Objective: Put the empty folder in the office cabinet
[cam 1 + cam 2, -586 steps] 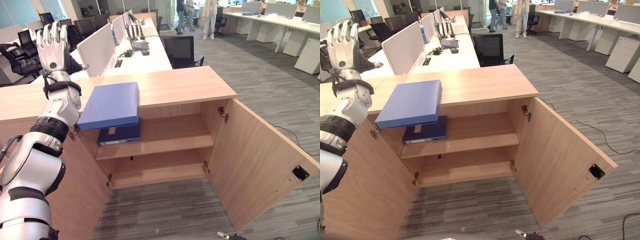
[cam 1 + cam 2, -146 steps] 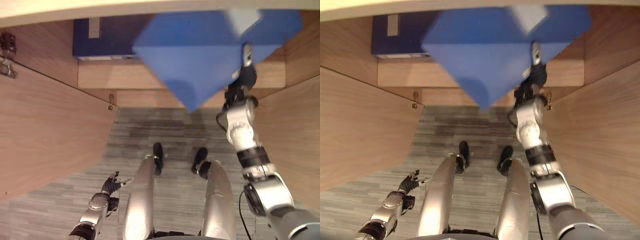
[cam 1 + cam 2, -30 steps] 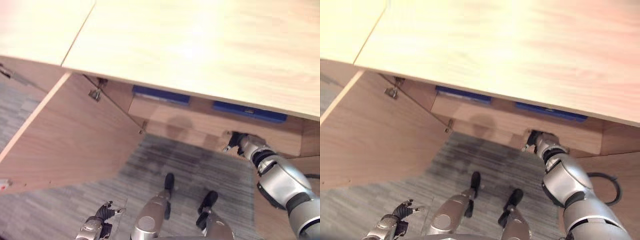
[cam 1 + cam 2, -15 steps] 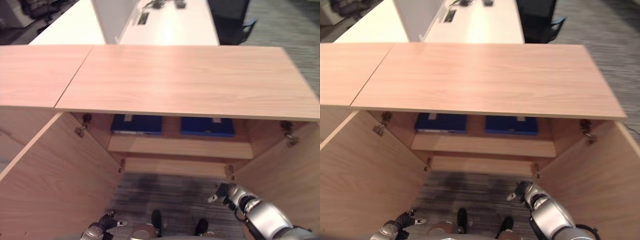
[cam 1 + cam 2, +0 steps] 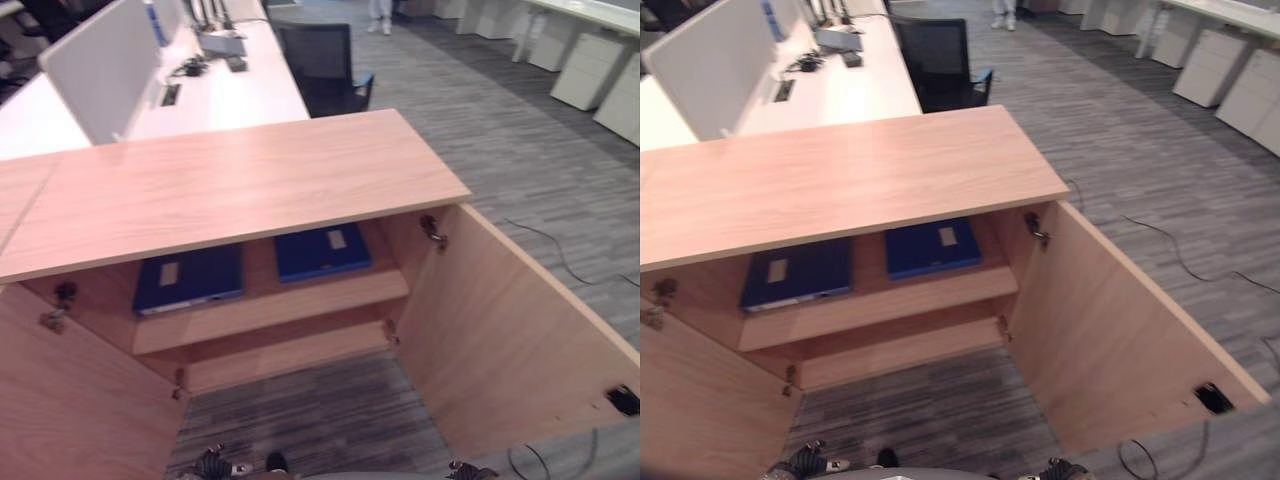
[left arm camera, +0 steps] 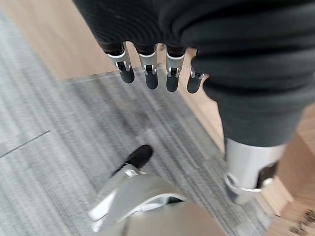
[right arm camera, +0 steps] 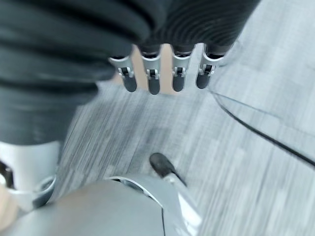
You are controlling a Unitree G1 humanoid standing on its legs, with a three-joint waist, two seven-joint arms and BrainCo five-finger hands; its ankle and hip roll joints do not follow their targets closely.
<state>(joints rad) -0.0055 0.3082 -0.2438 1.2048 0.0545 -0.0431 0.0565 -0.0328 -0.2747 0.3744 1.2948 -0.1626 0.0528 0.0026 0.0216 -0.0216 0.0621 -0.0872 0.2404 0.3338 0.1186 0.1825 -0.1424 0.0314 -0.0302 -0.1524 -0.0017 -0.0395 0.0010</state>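
Left eye view: office cabinet [image 5: 240, 185] of pale wood, largest by far, both doors swung wide, right door [image 5: 510, 340] angled out over grey carpet [image 5: 300, 420], left door [image 5: 70, 400] at the lower left. Behind it, white desk [image 5: 215, 95] with a grey divider panel [image 5: 95, 65] and a dark office chair [image 5: 320, 60]. Inside, on the upper shelf [image 5: 265, 305], two blue folders lying flat, side by side and apart: darker folder [image 5: 190, 275] on the left, brighter blue folder [image 5: 322, 250] on the right, each with a pale label on top. Lower shelf [image 5: 285, 350] beneath, bare wood. Smallest: left hand [image 6: 147, 73] in the left wrist view, fingers straight and relaxed, hanging over the carpet, holding nothing; right hand [image 7: 165, 73] in the right wrist view likewise, fingers straight and loose above the carpet, nothing between them.
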